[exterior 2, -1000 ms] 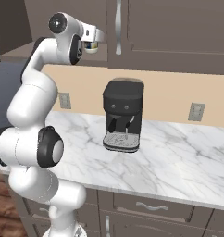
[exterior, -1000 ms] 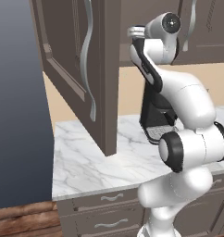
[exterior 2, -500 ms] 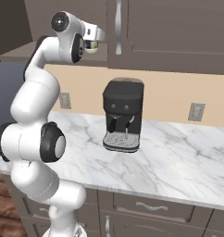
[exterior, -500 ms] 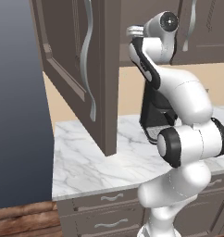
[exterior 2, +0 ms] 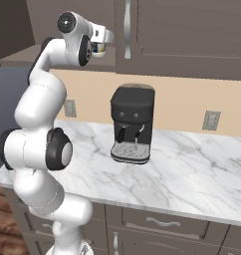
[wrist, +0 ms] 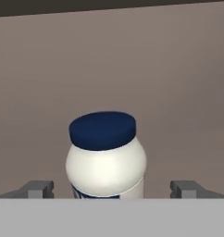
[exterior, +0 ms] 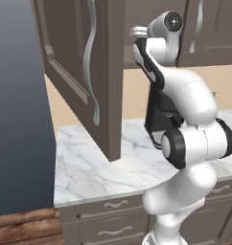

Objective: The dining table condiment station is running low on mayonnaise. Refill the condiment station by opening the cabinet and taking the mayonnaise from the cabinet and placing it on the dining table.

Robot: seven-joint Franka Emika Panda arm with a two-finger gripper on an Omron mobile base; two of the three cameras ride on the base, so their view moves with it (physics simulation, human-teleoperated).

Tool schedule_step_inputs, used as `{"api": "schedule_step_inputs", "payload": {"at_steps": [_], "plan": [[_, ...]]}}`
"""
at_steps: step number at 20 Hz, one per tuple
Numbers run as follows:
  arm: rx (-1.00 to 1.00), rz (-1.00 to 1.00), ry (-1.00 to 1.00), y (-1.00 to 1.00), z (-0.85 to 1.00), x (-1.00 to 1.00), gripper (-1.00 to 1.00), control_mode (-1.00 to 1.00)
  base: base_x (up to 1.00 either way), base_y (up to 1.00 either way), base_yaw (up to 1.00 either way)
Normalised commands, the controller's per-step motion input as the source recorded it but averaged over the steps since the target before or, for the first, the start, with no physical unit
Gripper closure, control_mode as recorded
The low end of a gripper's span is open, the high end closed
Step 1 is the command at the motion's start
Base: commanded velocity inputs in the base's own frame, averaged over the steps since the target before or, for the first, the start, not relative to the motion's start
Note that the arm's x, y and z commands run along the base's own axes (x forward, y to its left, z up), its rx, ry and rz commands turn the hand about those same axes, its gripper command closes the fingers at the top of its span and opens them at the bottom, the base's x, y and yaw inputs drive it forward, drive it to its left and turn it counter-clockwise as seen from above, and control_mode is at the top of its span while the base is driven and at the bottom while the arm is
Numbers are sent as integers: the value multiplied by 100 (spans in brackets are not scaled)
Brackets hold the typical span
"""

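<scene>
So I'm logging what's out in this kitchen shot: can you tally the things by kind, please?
Jars: 1, the mayonnaise in the cabinet, between the open gripper's fingertips.
Coffee machines: 1 on the counter.
Wall outlets: 2.
Open cabinet doors: 1.
Total: 5.

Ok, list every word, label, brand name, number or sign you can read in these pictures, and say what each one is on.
None can be read.
Mayonnaise: a strip of blue print shows at the top of the jar's label, cut off by the gripper's grey body; no letters can be made out.
Coffee machine: small pale dots on its front, too small to read as signs.
Cabinet doors, marble counter and wall outlets: no text on them.
</scene>
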Motion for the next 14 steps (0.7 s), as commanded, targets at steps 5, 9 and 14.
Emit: {"api": "schedule_step_inputs", "payload": {"at_steps": [5,9,14], "plan": [[-1,0,0,0,0,14,-100,-100,0,0,0],[-1,0,0,0,-1,16,-100,-100,0,0,0],[-3,0,0,0,-3,18,-100,-100,0,0,0]]}}
